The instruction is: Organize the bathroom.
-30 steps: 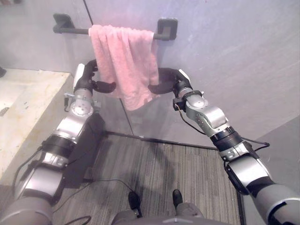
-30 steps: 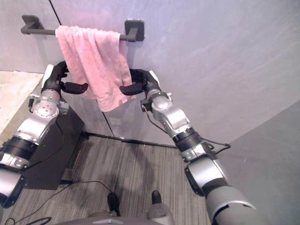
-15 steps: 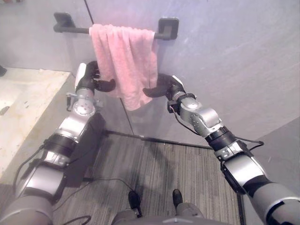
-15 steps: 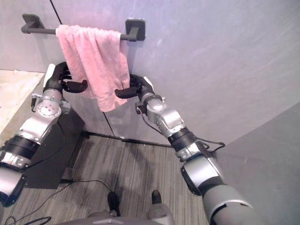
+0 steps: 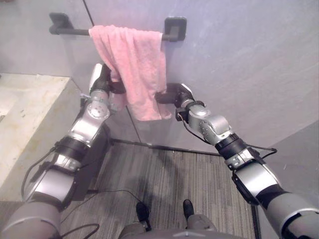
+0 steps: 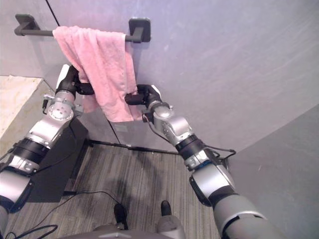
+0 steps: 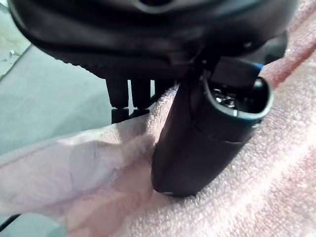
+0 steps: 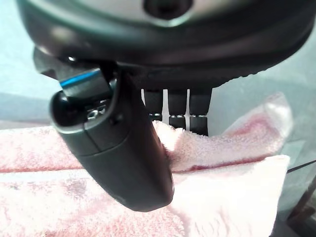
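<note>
Grey wall (image 5: 239,59): pink towel (image 5: 137,64) on bar (image 5: 70,31), edges pinched by left hand (image 5: 105,82), right hand (image 5: 172,93).

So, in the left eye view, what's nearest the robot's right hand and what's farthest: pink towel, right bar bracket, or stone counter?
From the right hand:
1. Pink towel, pinched in that hand at its right edge.
2. Right bar bracket, on the wall above the hand.
3. Stone counter, far across on the robot's left.

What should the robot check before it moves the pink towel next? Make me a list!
1. Left hand pinches the pink towel: ok, thumb pressed on cloth in its wrist view.
2. Right hand pinches the towel's other edge: ok.
3. Towel draped over the black towel bar: ok.
4. Towel spread flat: not ok, bunched toward the bar's right end.
5. Bar mounts firm on the wall: cannot tell.
</note>
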Motion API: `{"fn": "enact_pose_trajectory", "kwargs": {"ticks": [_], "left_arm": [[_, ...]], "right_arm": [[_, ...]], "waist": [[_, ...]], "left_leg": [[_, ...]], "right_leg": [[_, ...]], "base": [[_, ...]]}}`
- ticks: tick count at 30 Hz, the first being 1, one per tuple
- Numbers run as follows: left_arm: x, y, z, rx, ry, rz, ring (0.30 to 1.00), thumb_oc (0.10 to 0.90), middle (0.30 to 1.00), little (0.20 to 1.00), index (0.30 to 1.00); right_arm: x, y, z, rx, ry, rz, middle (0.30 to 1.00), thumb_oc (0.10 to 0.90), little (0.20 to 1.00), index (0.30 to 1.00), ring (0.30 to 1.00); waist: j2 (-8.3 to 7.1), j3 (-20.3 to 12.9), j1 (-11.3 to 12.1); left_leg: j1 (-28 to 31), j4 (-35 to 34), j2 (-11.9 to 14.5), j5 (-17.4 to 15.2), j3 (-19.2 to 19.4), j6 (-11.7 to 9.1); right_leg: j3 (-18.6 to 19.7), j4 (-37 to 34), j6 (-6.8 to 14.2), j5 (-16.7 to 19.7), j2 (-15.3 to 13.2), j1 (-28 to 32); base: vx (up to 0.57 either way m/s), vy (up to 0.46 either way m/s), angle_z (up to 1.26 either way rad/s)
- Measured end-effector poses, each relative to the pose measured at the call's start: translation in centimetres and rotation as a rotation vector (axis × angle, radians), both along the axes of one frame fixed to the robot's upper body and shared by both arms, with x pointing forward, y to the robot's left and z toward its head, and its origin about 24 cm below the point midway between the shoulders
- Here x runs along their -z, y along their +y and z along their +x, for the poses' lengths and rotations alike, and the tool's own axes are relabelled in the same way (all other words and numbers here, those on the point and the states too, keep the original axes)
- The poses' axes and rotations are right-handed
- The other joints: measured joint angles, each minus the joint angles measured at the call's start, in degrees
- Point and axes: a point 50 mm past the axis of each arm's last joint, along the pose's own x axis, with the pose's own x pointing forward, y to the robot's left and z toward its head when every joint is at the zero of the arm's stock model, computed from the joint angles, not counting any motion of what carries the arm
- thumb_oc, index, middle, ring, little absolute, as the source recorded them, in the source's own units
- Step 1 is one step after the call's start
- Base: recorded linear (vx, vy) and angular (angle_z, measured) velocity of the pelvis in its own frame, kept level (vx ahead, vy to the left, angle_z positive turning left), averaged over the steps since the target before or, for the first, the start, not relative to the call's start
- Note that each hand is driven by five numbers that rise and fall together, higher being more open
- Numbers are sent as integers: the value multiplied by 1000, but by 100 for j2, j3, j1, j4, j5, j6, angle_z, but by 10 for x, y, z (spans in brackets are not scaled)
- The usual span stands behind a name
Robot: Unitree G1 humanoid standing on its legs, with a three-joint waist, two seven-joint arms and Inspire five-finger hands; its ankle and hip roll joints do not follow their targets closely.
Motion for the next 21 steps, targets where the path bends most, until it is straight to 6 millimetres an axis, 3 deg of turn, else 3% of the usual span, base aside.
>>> {"fn": "enact_pose_trajectory", "kwargs": {"ticks": [6,13,21], "left_arm": [[5,7,1,-54,10,1,300,400,300,300,300],[21,34,-1,-401,-7,-137,300,400,300,300,300],[21,39,-2,-467,-24,-166,300,400,300,300,300]], "right_arm": [[3,-2,1,15,8,-2,300,400,300,300,300],[7,-13,7,97,7,-18,300,400,300,300,300],[-1,-14,11,131,-12,-29,300,400,300,300,300]], "waist": [[49,-30,3],[130,-82,8],[139,-87,4]], "left_leg": [[-2,-3,-3,-1,-2,0],[-4,-3,6,5,-35,-6],[-57,-4,9,40,-132,-21]], "right_leg": [[2,0,0,0,-2,-1],[-25,-1,-3,-2,17,12],[-121,-1,-8,-5,39,11]], "base": [[0,0,0],[-1,-3,1],[1,-11,6]]}}
